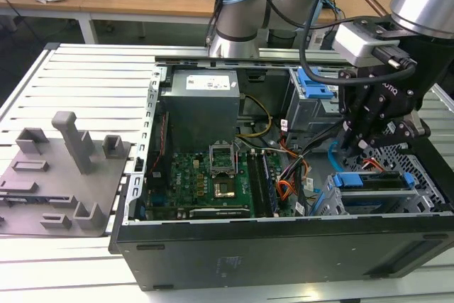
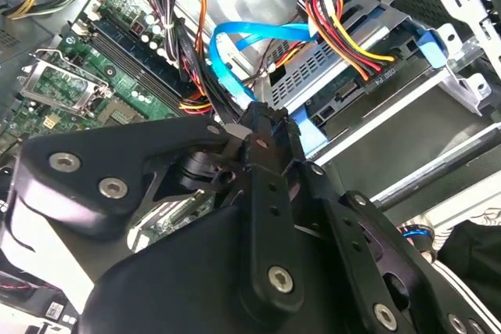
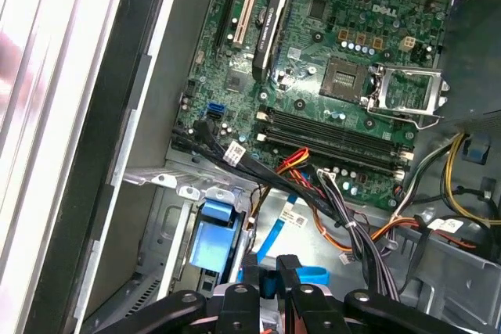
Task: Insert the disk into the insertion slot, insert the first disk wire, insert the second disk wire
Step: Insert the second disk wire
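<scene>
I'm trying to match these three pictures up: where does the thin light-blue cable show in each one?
Exterior view: the light-blue cable curves just beside the gripper, toward the exterior view's right.
Second wrist view: it loops next to the red-yellow wires.
First wrist view: it runs from the gripper toward the board.
Shared landmark: the green motherboard.

Arm reaching down, gripper (image 1: 352, 148) low — fingers (image 3: 283, 271) slightly apart
</scene>
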Robot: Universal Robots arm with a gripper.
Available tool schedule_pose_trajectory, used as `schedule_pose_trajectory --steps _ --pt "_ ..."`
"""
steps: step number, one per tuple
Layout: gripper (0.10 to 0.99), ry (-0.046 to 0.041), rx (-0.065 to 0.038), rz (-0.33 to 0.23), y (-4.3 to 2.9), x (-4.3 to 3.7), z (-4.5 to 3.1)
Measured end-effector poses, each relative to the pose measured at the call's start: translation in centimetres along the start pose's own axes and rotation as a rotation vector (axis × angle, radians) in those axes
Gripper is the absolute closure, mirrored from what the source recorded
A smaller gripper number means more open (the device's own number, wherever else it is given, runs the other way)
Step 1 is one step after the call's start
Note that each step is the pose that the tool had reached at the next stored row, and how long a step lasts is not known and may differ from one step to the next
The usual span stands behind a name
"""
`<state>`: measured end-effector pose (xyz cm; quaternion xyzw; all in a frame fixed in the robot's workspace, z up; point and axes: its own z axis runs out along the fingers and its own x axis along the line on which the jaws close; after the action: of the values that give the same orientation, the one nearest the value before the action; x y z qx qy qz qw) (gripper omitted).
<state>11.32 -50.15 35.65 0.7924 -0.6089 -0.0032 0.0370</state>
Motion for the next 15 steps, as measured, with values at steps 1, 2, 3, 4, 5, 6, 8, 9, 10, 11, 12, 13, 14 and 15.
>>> schedule_pose_trajectory --steps 1,2,3,4,5,6,8,9,10,11,12,13,14,15 --pt "0.922 0.0001 0.0 0.0 0.0 0.0 0.0" --pt "0.925 0.0002 0.0 0.0 0.0 0.0 0.0" --pt "0.925 0.0004 0.0 0.0 0.0 0.0 0.0" --pt "0.925 0.0006 0.0 0.0 0.0 0.0 0.0" --pt "0.925 0.0008 0.0 0.0 0.0 0.0 0.0" --pt "0.925 0.001 0.0 0.0 0.0 0.0 0.0" --pt "0.925 0.0013 0.0 0.0 0.0 0.0 0.0" --pt "0.925 0.0012 0.0 0.0 0.01 0.03 0.01" --pt "0.925 0.0011 0.0 0.0 0.04 0.14 0.02" --pt "0.925 0.0012 0.0 0.0 0.14 0.48 0.03" --pt "0.925 0.0012 0.0 0.0 0.25 0.92 0.05" --pt "0.925 0.0012 0.0 0.0 0.29 1.11 0.07" --pt "0.925 0.0011 0.0 0.0 0.36 1.35 0.09" --pt "0.925 0.0012 0.0 0.0 0.47 1.75 0.12"
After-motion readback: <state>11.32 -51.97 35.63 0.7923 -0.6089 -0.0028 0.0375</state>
